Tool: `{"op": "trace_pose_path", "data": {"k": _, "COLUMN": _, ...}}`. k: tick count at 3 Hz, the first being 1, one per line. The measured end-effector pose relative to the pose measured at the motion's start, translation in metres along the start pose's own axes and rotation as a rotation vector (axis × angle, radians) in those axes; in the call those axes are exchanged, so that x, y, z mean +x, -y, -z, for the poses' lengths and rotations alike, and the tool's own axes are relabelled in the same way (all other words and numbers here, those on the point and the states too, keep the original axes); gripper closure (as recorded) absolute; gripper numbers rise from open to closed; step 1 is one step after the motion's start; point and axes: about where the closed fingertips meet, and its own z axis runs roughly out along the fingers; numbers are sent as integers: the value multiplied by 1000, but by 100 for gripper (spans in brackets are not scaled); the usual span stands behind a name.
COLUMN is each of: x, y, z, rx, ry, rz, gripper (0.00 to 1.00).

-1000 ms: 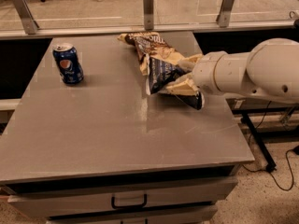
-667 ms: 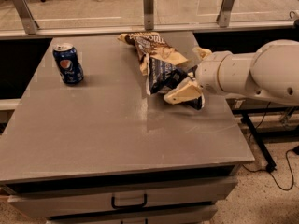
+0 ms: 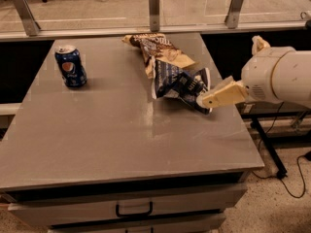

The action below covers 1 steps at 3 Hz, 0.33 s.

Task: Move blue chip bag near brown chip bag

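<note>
Versus 0.7 s ago: arm sits further right, and the blue chip bag (image 3: pixel 176 83) lies uncovered on the bench (image 3: pixel 97 144).

Camera view: the bag touches the brown chip bag (image 3: pixel 163 50) at that bag's lower edge. The gripper (image 3: pixel 232 73) is spread wide, holding nothing, just right of the bag. Its lower finger possibly brushes the bag's corner. Best to lift clear before retreating, to avoid dragging the bag.

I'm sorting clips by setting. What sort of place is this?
Likely a robot lab: a grey counter with a drawer, a soda can, brown bag and blue bag on it, and a glass partition behind. The gripper is at the blue bag's right end.
</note>
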Motion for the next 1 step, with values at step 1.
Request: {"op": "trace_pose_path", "data": {"k": 1, "x": -7, "y": 1, "z": 6, "rx": 10, "ry": 5, "rz": -5, "gripper": 0}}
